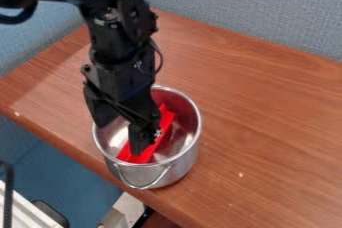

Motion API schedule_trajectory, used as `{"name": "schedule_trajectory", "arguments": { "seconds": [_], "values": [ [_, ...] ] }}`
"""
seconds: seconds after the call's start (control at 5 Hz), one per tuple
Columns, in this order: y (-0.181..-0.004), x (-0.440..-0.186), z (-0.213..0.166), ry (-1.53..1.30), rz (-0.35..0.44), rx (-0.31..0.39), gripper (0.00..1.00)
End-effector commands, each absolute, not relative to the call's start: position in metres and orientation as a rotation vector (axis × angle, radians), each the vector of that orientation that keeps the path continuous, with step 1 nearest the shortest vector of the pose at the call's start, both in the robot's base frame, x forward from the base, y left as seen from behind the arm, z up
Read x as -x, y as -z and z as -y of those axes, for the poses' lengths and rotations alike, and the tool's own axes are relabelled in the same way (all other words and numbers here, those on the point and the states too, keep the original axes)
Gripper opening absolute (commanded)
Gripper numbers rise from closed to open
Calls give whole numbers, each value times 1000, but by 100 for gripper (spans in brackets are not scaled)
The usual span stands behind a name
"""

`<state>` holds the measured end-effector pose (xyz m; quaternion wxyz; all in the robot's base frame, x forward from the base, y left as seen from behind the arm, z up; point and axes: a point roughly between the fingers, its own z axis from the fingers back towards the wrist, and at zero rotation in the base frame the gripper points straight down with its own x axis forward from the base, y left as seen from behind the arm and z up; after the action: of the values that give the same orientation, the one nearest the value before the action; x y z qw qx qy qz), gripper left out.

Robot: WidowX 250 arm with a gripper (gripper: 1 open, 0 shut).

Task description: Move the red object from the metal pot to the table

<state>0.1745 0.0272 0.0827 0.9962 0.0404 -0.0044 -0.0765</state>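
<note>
The metal pot (185,157) stands near the table's (267,112) front edge, shiny steel with a wire loop handle at its front. Inside it lies the red object (147,142), a ridged red block leaning from the pot's lower left up toward its far rim. My black gripper (127,124) is lowered into the pot with its jaws spread open; one finger is at the left rim, the other rests on or just beside the red block. The arm hides the block's middle.
The wood-grain tabletop stretches to the right and back of the pot. Its front edge runs just below the pot. A blue-grey wall (267,7) rises behind the table.
</note>
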Motion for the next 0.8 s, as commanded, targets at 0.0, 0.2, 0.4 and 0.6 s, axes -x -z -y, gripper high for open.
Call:
{"name": "schedule_trajectory", "arguments": {
  "seconds": [0.0, 0.2, 0.4, 0.6],
  "values": [
    [-80, -182, -33, 129, 7, -93, 100],
    [-72, -186, -38, 93, -6, -92, 100],
    [-67, -188, -42, 61, -16, -90, 100],
    [-57, -184, -50, -33, -22, -89, 100]
  ]
}}
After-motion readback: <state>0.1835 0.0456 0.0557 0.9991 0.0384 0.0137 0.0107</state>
